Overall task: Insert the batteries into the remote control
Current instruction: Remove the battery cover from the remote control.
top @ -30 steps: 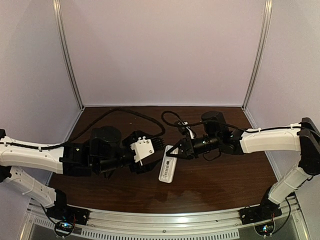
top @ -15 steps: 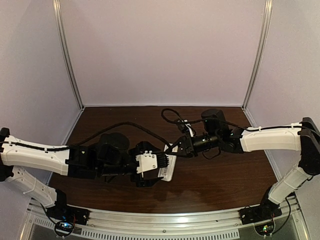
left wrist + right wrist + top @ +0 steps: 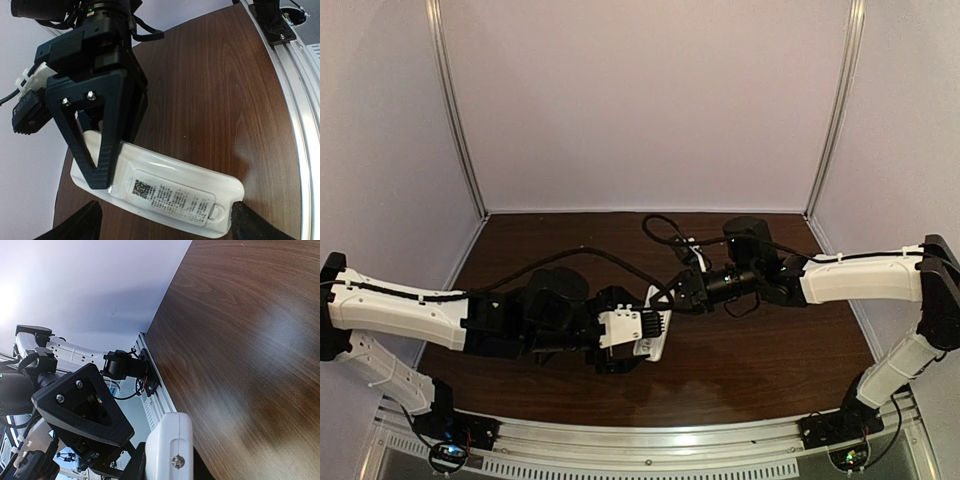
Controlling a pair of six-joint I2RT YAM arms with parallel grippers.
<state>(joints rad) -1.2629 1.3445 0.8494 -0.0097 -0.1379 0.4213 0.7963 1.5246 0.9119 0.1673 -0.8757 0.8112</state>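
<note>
The remote control (image 3: pixel 170 192) lies within the left gripper (image 3: pixel 165 226).

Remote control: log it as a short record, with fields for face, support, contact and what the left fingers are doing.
item: remote control
face up: labelled back
support: held in the air by the right gripper
contact: right gripper tip on one end
left fingers: open, spread along the remote's length
</note>
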